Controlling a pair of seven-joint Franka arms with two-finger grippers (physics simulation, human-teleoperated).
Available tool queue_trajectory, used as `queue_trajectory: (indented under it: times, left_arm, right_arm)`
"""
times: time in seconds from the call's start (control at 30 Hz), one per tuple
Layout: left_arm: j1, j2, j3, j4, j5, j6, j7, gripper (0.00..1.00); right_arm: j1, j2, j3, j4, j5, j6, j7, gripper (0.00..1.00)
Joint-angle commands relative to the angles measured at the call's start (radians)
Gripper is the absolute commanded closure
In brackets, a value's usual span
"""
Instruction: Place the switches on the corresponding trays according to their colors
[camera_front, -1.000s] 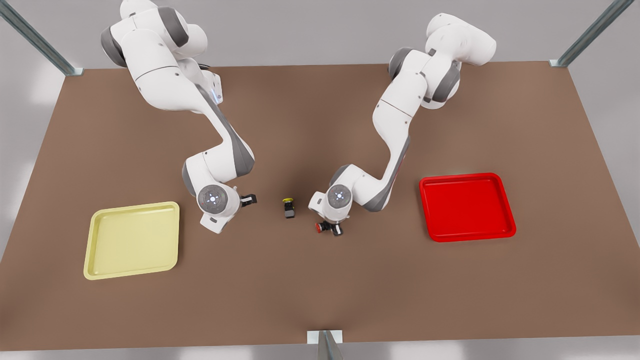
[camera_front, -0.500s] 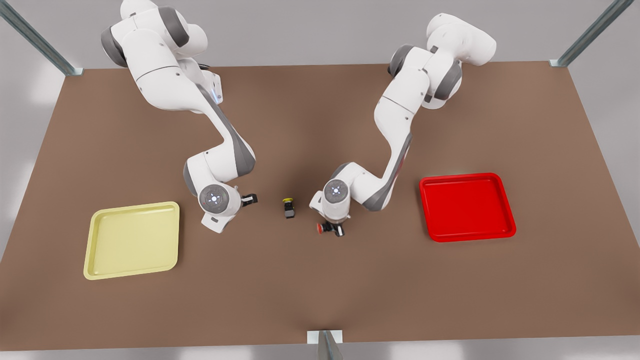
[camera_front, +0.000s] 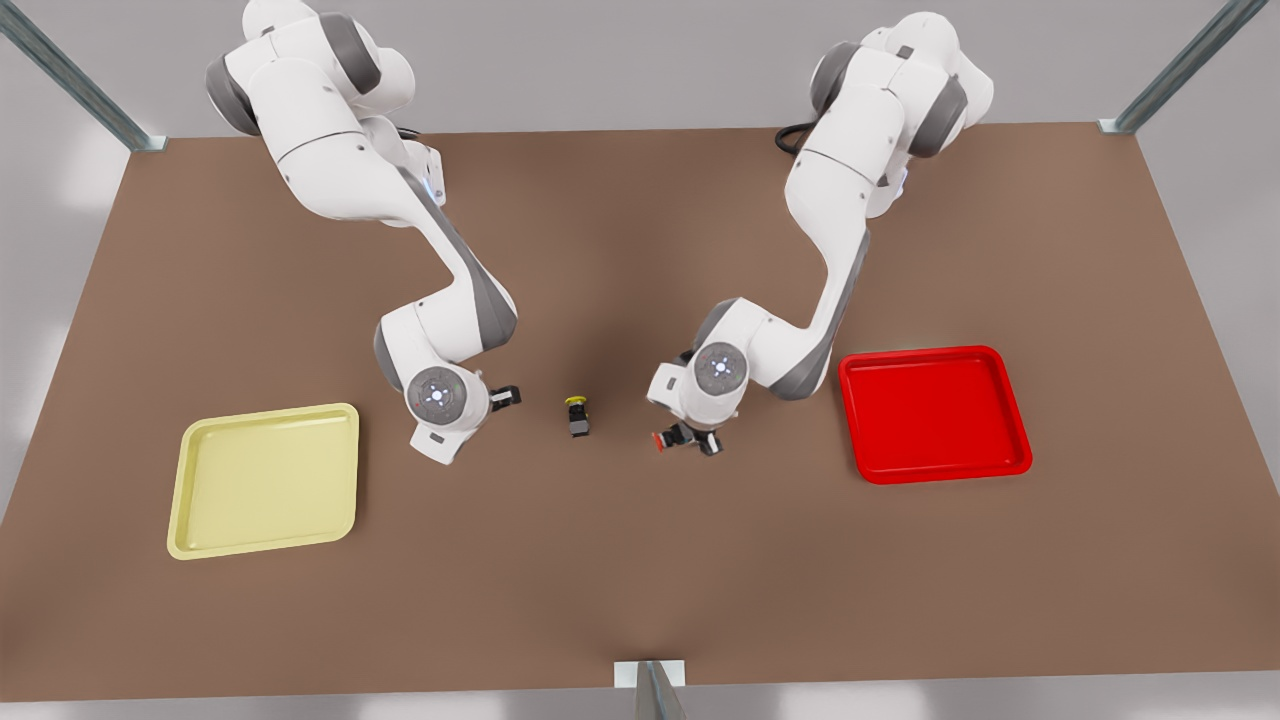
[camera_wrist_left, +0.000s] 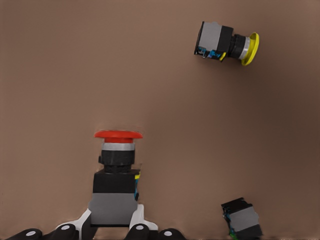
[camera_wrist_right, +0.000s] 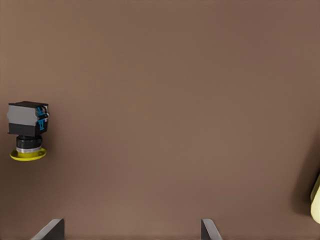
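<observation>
The red-capped switch (camera_front: 668, 439) (camera_wrist_left: 116, 175) is held by its grey body in my left gripper (camera_front: 690, 440) (camera_wrist_left: 112, 227), which is shut on it, between the table's middle and the red tray (camera_front: 935, 415). The yellow-capped switch (camera_front: 577, 414) (camera_wrist_left: 227, 44) (camera_wrist_right: 27, 132) lies on its side on the table at the centre. My right gripper (camera_front: 505, 396) (camera_wrist_right: 130, 232) is open beside it, on the front view's left, with nothing between its fingers. The pale yellow tray (camera_front: 260, 480) (camera_wrist_right: 316, 200) lies at the front view's left.
A brown table (camera_front: 640, 580) carries everything. In the left wrist view a small dark grey block (camera_wrist_left: 242, 220) lies on the table near the held switch. Metal frame posts (camera_front: 648, 690) stand at the table's edges and corners.
My left gripper has carried the red-capped switch toward the front view's right, nearer the red tray. My right gripper has crept slightly toward the yellow-capped switch.
</observation>
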Motion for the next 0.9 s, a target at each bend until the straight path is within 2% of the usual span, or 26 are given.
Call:
queue_trajectory:
  times: [0.0, 0.17, 0.37, 0.47, 0.53, 0.7, 0.87]
  left_arm:
    - [0.008, -0.014, 0.001, -0.016, -0.019, -0.002, 0.002, 0.52]
    - [0.043, -0.155, 0.001, -0.194, -0.008, 0.001, 0.003, 0.52]
    - [0.153, -0.304, 0.0, -0.38, 0.038, -0.001, 0.018, 0.52]
    - [0.221, -0.327, -0.002, -0.412, 0.058, -0.001, 0.051, 0.51]
    - [0.27, -0.338, 0.0, -0.419, 0.072, -0.011, 0.087, 0.51]
    - [0.409, -0.354, -0.002, -0.432, 0.125, -0.031, 0.158, 0.51]
    - [0.482, -0.379, -0.002, -0.447, 0.145, -0.048, 0.202, 0.51]
  right_arm:
    - [0.002, 0.0, 0.0, 0.0, 0.0, 0.0, 0.0, 0.0]
    - [0.021, 0.011, 0.0, 0.005, 0.014, 0.002, 0.003, 0.0]
    - [0.144, 0.089, -0.011, 0.044, 0.063, 0.084, 0.201, 0.0]
    - [0.178, 0.19, -0.015, 0.161, 0.097, 0.115, 0.276, 0.0]
    - [0.23, 0.265, -0.063, 0.227, 0.149, 0.149, 0.288, 0.0]
    - [0.239, 0.313, -0.084, 0.233, 0.178, 0.186, 0.291, 0.0]
    - [0.252, 0.325, -0.09, 0.233, 0.156, 0.195, 0.273, 0.0]
